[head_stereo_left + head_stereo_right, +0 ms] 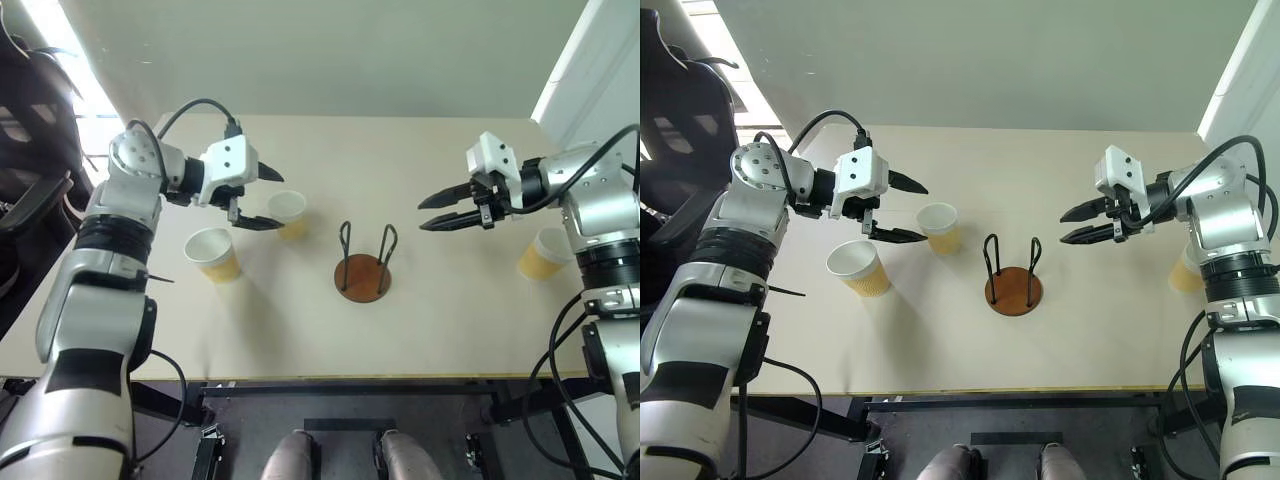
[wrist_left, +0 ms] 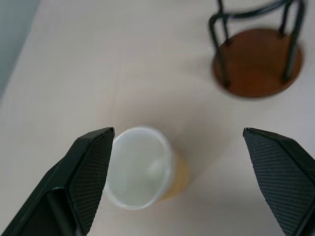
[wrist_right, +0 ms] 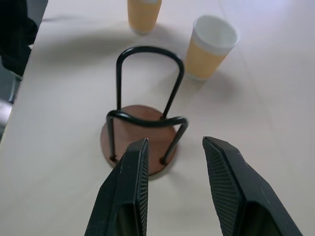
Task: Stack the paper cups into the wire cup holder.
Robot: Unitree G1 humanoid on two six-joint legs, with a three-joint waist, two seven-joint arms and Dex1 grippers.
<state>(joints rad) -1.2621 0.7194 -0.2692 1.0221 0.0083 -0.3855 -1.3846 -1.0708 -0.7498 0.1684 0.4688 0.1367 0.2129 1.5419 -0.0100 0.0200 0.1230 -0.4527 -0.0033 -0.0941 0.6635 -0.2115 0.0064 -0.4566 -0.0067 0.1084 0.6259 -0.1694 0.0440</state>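
Three cups are out on the worktop (image 1: 420, 160), and one is half lost: the right cup (image 1: 540, 257) sits well off to the holder's right, tucked behind the right arm, so its rim and far side are cut from sight. The holder (image 1: 363, 276) stands mid-worktop, disc base flat, both wire loops straight up, nothing inside them. In the right wrist view the loops stand apart at the top, and the nearer loop blurs at its bend. To the holder's left, the near cup (image 1: 288, 213) stands upright, mouth up, long axis vertical. Further left again, the far cup (image 1: 214, 255) is upright too, mouth open to the camera. Left gripper (image 1: 257, 197) hangs above and just beside the near cup, fingers (image 2: 88, 172) spread wide, nothing between them; its lower finger overlaps that cup's rim in the head views, so contact can't be judged. Right gripper (image 1: 448, 209) floats to the holder's right, aimed toward it, fingers (image 3: 129, 191) parted and empty.
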